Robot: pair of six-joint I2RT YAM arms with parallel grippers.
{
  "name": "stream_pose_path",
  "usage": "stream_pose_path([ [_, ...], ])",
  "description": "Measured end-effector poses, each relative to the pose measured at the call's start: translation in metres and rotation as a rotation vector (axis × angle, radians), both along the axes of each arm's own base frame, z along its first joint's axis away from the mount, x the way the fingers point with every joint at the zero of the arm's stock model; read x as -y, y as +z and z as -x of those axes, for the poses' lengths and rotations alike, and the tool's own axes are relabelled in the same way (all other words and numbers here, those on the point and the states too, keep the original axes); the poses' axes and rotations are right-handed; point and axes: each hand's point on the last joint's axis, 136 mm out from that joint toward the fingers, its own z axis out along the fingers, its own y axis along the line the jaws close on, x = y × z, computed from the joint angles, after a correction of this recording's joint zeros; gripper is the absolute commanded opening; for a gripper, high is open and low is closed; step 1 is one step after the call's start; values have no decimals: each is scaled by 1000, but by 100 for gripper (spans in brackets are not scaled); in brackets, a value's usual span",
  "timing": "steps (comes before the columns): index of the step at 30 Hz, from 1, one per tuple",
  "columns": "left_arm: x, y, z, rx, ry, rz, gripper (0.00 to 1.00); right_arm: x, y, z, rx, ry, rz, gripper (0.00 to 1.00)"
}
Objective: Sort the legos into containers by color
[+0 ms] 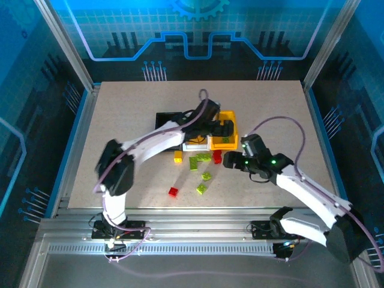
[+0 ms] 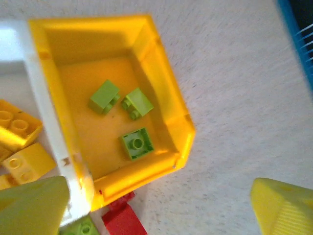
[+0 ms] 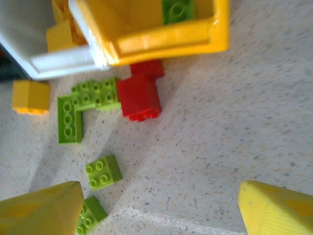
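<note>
Three green legos (image 2: pixel 137 143) lie in the yellow bin (image 2: pixel 168 88), upper left under your open left gripper (image 2: pixel 156 210), but loose legos (image 3: pixel 139 95), red, green and yellow, litter the bench (image 3: pixel 234 122) upper left of your open, empty right gripper (image 3: pixel 159 210).

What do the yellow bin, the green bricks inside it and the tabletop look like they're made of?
Yellow bin: looks like moulded plastic with a glossy finish; soft highlights run along its rim and walls.
Green bricks: hard plastic, smooth and semi-gloss, with crisp moulded studs.
Tabletop: pale, matte and finely speckled; it could be laminate or a stone-look board, but the look leaves that open.
</note>
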Motion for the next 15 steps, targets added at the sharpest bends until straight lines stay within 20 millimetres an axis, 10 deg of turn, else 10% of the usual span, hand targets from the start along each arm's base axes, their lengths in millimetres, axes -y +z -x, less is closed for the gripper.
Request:
stream_pose_path([
  [6, -53, 28, 52, 71, 31, 82, 99, -52, -18, -1, -48, 162, 57, 85],
  [15, -139, -52, 120, -34, 143, -23, 99, -103, -47, -13, -115, 260, 136, 81],
])
